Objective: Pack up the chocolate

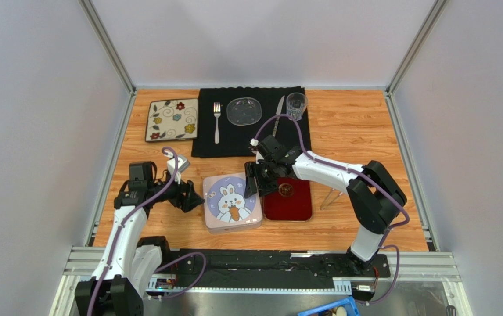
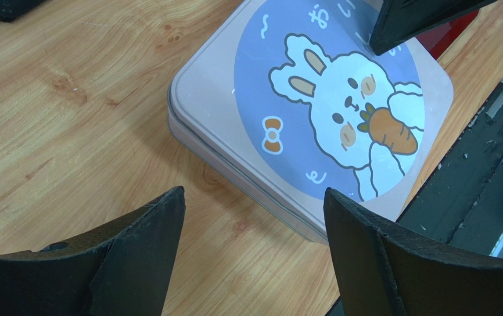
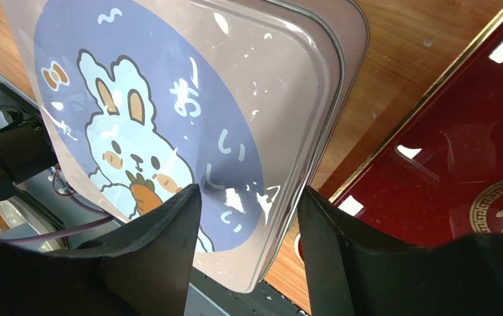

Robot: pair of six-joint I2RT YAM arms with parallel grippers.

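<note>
A closed pinkish square tin (image 1: 232, 203) with a white bunny and carrot on a blue circle lies on the wooden table; its lid is on. No chocolate shows in any view. My left gripper (image 1: 191, 196) hangs open just left of the tin (image 2: 313, 99), with bare wood and the tin's edge showing between its fingers (image 2: 254, 204). My right gripper (image 1: 255, 180) stands open over the tin's right edge (image 3: 168, 99). One finger is above the lid and the other is beside the rim (image 3: 247, 197), with neither clearly touching. Its fingertip (image 2: 419, 20) shows in the left wrist view.
A glossy dark red tray (image 1: 288, 199) with gold trim lies just right of the tin. At the back a black cloth (image 1: 251, 141) carries a fork (image 1: 216, 122), a glass plate (image 1: 243, 110), a knife (image 1: 278, 112) and a glass (image 1: 296, 104). A floral plate (image 1: 172, 120) sits left of it.
</note>
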